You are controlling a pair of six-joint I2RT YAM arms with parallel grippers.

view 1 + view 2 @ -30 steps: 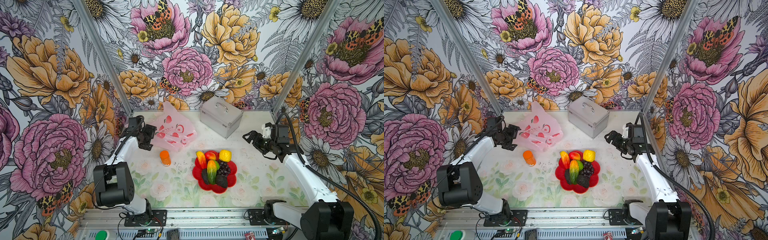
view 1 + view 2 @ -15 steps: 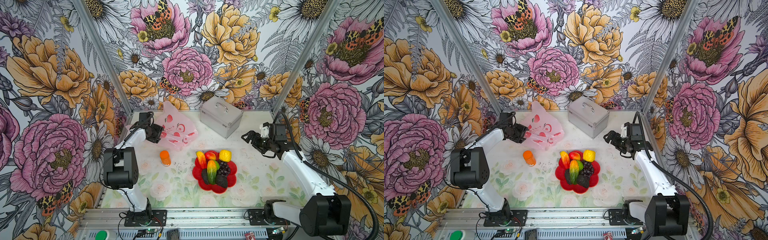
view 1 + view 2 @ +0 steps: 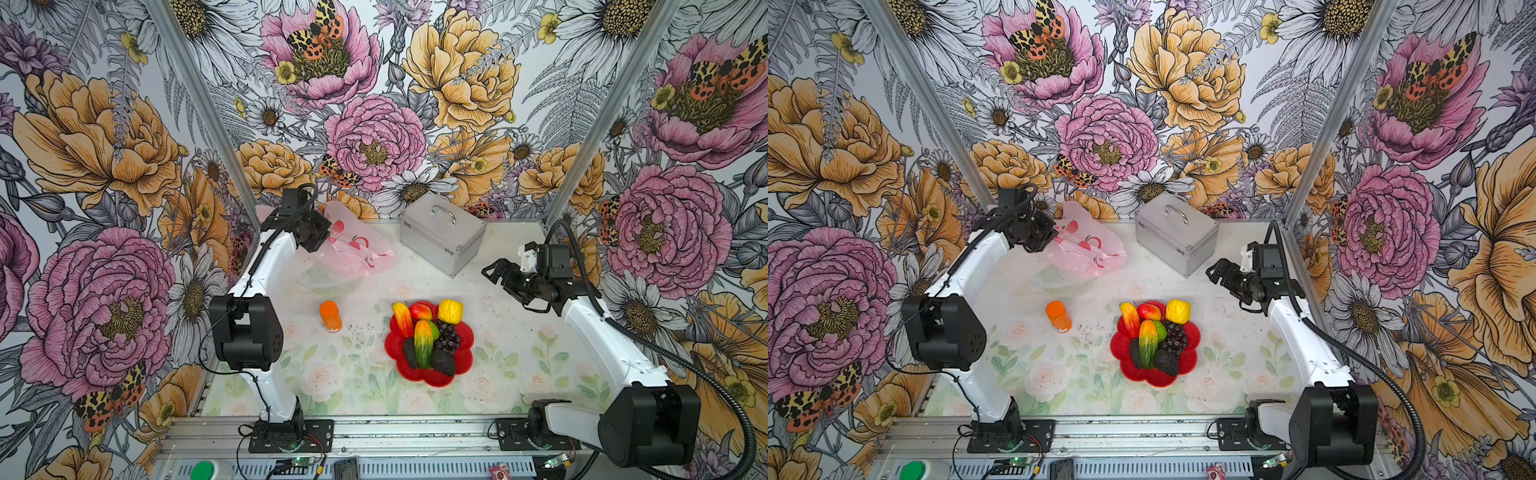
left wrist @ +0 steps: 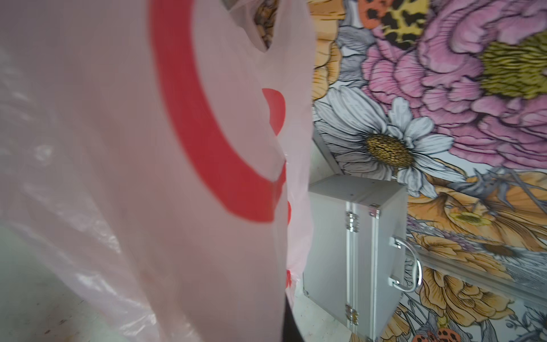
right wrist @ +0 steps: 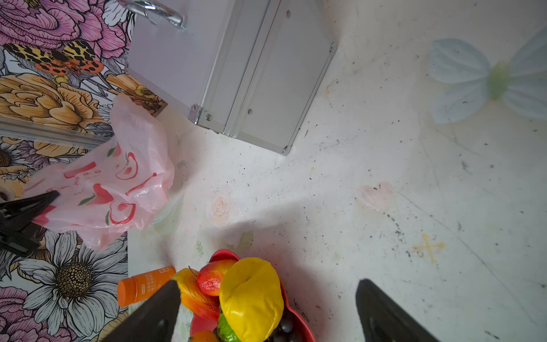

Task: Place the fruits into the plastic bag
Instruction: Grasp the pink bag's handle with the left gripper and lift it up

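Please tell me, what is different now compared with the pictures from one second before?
The left gripper moved in toward the back wall, closed on an edge of the plastic bag and lifted that side. The right gripper stayed open, almost in place. The fruits on the red plate, the orange bottle and the silver case did not move.

In both top views, fruits lie on a plate at centre; bottle left of it, bag upper left, case upper centre.

Left hand pinched closed, raised at back left, right hand spread wide, hovering
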